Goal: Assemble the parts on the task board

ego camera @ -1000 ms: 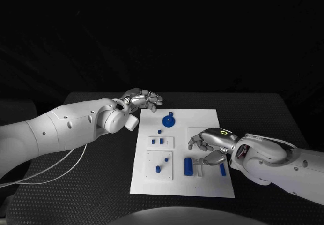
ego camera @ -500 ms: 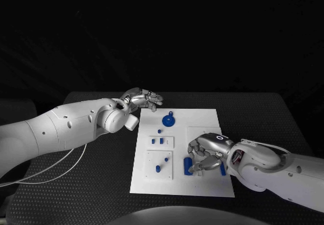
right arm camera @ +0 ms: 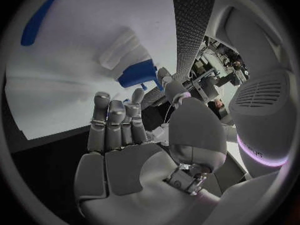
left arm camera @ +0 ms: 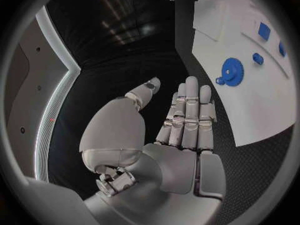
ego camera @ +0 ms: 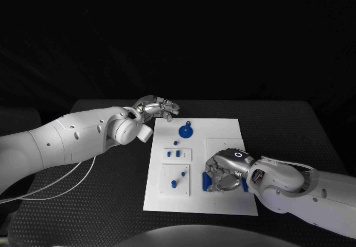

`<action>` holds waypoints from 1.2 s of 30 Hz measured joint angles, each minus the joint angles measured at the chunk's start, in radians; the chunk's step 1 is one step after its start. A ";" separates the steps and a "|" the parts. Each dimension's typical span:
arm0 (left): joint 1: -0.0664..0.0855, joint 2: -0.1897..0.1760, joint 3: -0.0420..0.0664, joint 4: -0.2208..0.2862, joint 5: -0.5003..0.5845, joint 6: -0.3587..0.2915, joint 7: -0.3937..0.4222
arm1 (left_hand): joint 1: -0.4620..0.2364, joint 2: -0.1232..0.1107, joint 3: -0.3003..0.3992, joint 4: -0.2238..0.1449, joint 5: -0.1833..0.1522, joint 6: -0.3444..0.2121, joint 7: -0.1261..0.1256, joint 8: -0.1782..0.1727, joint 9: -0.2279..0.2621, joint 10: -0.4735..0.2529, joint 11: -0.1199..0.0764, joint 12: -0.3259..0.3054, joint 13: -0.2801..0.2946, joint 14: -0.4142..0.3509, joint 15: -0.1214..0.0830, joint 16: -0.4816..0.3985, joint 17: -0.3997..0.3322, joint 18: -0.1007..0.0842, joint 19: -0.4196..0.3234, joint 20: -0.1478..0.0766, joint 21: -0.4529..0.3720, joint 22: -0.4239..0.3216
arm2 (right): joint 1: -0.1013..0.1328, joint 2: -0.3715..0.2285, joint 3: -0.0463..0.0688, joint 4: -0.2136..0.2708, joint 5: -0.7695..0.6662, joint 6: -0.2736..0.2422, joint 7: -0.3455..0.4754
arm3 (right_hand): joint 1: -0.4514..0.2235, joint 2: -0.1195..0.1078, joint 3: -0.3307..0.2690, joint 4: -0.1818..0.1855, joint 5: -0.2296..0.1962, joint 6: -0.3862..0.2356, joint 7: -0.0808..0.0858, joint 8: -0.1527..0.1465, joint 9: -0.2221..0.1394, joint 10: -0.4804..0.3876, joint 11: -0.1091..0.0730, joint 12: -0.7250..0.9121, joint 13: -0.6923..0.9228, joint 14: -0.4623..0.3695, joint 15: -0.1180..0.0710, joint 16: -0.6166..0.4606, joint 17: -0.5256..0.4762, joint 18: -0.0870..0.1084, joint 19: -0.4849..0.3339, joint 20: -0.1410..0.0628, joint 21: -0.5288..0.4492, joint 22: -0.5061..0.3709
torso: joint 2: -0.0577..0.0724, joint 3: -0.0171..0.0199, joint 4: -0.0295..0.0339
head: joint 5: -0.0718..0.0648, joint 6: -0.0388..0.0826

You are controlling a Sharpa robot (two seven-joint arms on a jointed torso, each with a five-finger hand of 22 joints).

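The right hand [ego camera: 225, 174] hovers low over the task board [ego camera: 223, 129], fingers together and curled, with an upright blue part [right arm camera: 137, 73] just beyond its fingertips, presumably its target; the left hand [ego camera: 156, 109] waits open-fingered off the board's far corner, near the blue gear [left arm camera: 232, 72]

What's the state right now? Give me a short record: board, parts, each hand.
board: white board flat at mid-table
gear: blue gear lying on the board's far end, untouched
small parts: blue pegs in the left-side plates
left hand: left hand off the board's far left corner, fingers straight, holding nothing
right hand: right hand down over the near right parts; fingers beside a blue block; grasp cannot be told
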 measured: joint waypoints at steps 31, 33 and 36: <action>0.000 -0.001 0.000 0.000 -0.001 0.003 0.000 | 0.000 0.000 0.000 0.000 0.000 0.000 0.000 0.000 0.000 0.000 0.000 0.000 0.000 0.000 0.000 0.000 0.002 0.008 -0.002 0.002 0.000 0.002 | -0.022 0.022 -0.002 -0.023 -0.095 0.022 -0.048 | 0.042 -0.004 0.090 0.010 -0.003 0.065 -0.013 -0.081 0.087 0.048 -0.013 -0.002 0.000 0.034 -0.009 -0.013 -0.007 0.000 0.027 -0.013 0.000 -0.007 | 0.000 -0.0005 -0.0002 | 0.001 -0.004; 0.000 -0.001 0.000 0.000 -0.001 0.003 0.000 | 0.000 0.000 0.000 0.000 0.000 0.000 0.000 0.000 0.000 0.000 0.000 0.000 0.000 0.000 0.000 0.000 0.002 0.008 -0.002 0.002 0.000 0.002 | -0.021 0.022 -0.001 -0.023 -0.095 0.026 -0.051 | 0.036 -0.009 0.084 0.004 -0.003 0.065 -0.013 -0.090 0.092 0.048 -0.013 -0.007 0.000 0.034 -0.009 -0.013 -0.007 0.000 0.023 -0.008 0.000 -0.007 | 0.000 -0.0005 -0.0002 | 0.001 -0.004; 0.000 -0.002 0.000 0.000 -0.001 0.003 -0.001 | 0.000 0.000 0.000 0.000 0.000 0.000 0.000 0.000 0.000 0.000 0.000 0.000 0.000 0.000 0.000 0.000 0.002 0.008 -0.002 0.002 0.000 0.002 | -0.021 0.021 -0.001 -0.024 -0.093 0.028 -0.054 | 0.024 -0.009 0.076 -0.004 -0.003 0.065 -0.013 -0.099 0.101 0.044 -0.008 -0.007 0.002 0.034 -0.008 -0.016 -0.007 0.000 0.021 -0.007 0.000 -0.007 | 0.000 -0.0004 -0.0003 | 0.001 -0.004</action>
